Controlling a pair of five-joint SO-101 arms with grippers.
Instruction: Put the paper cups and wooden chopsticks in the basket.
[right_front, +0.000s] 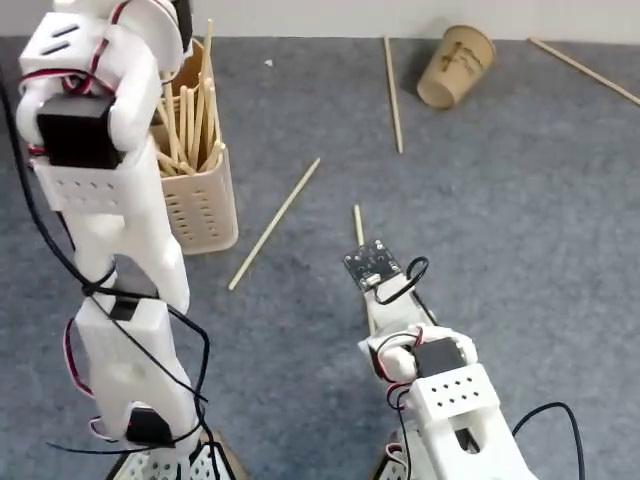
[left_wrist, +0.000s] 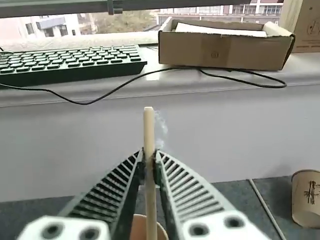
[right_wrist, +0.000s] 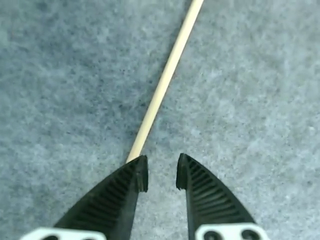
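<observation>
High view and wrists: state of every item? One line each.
left gripper: shut on held chopstick
held chopstick: clamped, sticking out past the fingers
right gripper: open, empty
near chopstick: lying flat, not gripped
basket: upright, holding many chopsticks
paper cup: outside the basket, lying on its side
loose chopsticks: lying flat, outside the basket

The high camera looks down over the table (right_front: 500, 250), the left wrist one level toward a windowsill (left_wrist: 150, 84), sharing the paper cup (right_front: 455, 65), the right wrist one closely down on probably the central chopstick (right_wrist: 165, 80).
</observation>
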